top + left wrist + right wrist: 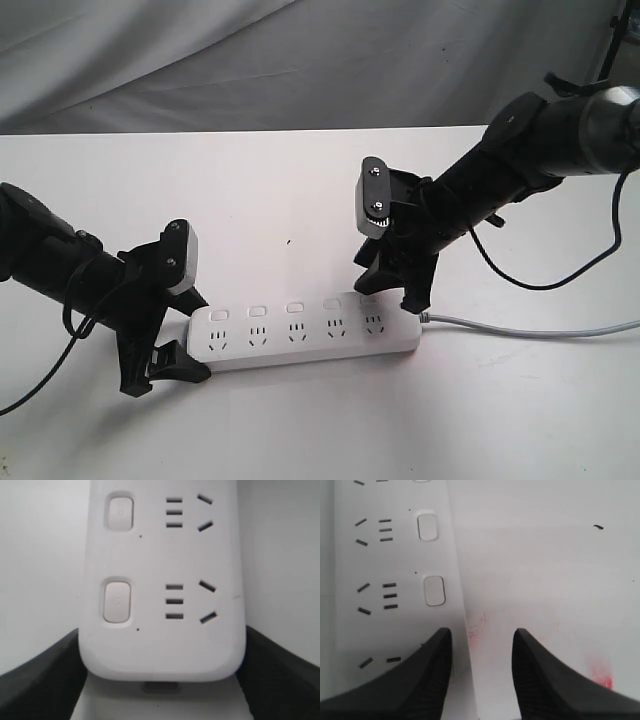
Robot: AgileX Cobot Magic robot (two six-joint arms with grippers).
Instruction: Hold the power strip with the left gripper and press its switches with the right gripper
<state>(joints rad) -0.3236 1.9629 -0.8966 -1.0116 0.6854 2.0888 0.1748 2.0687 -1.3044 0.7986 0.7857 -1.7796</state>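
While left gripper (188, 335) clamps free end of power strip (300, 335), flat on table (300, 200), we see right gripper (392, 292) jaws parted, one finger over end by cord (530, 328), contact unclear. Pressing step, we judge. Next: bear down squarely, then work along switches (295, 308).

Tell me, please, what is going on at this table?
Two robot arms are working on a white power strip on the table. The left pincer clasps the end away from the cord. The right pincer is open at the cord end, one fingertip over the last switch; whether it presses cannot be told.
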